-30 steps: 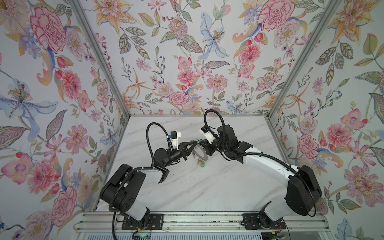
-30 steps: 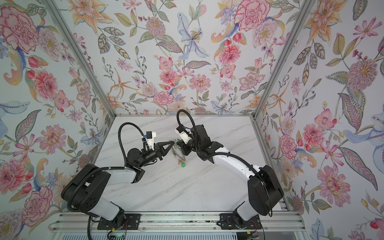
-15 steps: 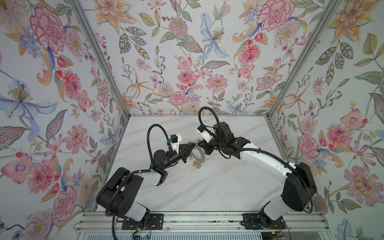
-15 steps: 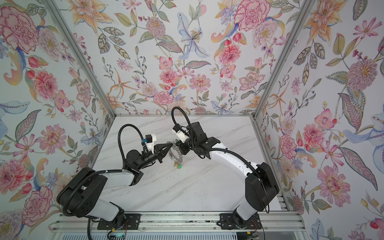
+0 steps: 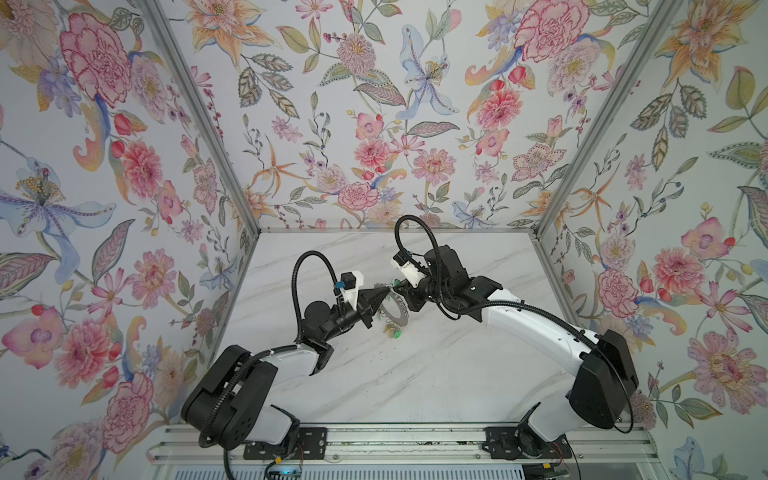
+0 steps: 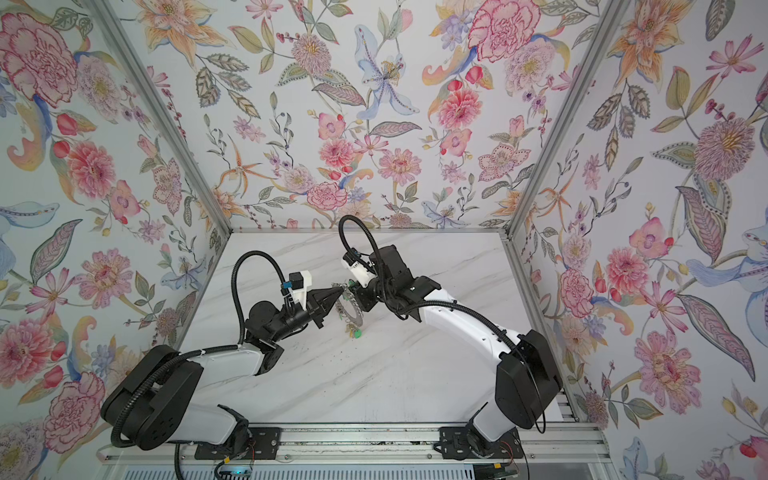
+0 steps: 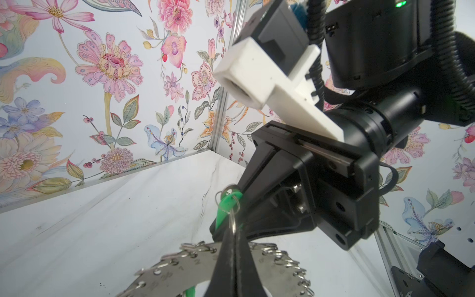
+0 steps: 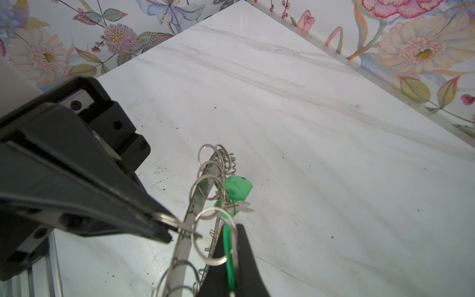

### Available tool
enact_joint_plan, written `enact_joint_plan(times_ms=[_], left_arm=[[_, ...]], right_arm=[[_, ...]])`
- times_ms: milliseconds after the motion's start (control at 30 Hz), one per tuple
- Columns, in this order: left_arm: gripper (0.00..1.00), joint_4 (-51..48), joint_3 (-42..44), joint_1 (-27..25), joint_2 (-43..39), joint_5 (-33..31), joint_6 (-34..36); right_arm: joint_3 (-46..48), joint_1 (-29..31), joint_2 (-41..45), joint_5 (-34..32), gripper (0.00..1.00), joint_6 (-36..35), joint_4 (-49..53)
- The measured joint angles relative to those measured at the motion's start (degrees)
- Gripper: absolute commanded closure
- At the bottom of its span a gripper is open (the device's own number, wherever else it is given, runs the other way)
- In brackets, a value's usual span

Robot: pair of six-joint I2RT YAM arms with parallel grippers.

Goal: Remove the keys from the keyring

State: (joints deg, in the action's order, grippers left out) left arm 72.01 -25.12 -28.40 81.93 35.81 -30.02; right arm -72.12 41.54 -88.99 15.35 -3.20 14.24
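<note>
The keyring [image 5: 401, 321] hangs tilted above the marble table between both grippers, seen in both top views; its flat grey rim [image 7: 174, 272] carries many wire loops. My left gripper [image 7: 232, 231] is shut on one wire loop at the rim. That loop runs through a green key tag [image 8: 227, 246], and my right gripper [image 8: 231, 239] is shut on this tag. Another green key [image 8: 237, 189] hangs from the ring's lower side, seen small in a top view [image 6: 355, 332]. The two gripper tips, left [image 5: 387, 291] and right [image 5: 398, 286], nearly touch.
White marble table [image 5: 415, 374] with small dark specks, closed in by floral walls at the back and both sides. A metal rail [image 5: 374, 440] with both arm bases runs along the front edge.
Both grippers and the keyring between them have shifted a little to the left. Both grips look the same.
</note>
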Motion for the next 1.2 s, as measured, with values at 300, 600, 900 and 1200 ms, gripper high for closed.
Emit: enact_joint_plan(times_ms=[300,600,900,1200], left_arm=[[1.00,-0.90,0.61,-0.13,-2.23,2.51,-0.26],[1.00,-1.75,0.59,-0.11,-3.61,6.03,0.07],[1.00,-0.13,0.02,-0.11,-3.28,9.07,-2.25],[1.00,2.56,-1.18,-0.11,-2.29,10.34,-4.42]], right_arm=[[7.06,-3.48,0.22,14.99,0.72,5.20,-4.92],[8.09,-10.40,5.20,23.85,0.64,4.55,-4.94],[9.25,-13.42,7.43,37.35,0.65,10.84,-18.12],[10.34,-11.80,3.26,43.28,0.69,15.32,-24.48]])
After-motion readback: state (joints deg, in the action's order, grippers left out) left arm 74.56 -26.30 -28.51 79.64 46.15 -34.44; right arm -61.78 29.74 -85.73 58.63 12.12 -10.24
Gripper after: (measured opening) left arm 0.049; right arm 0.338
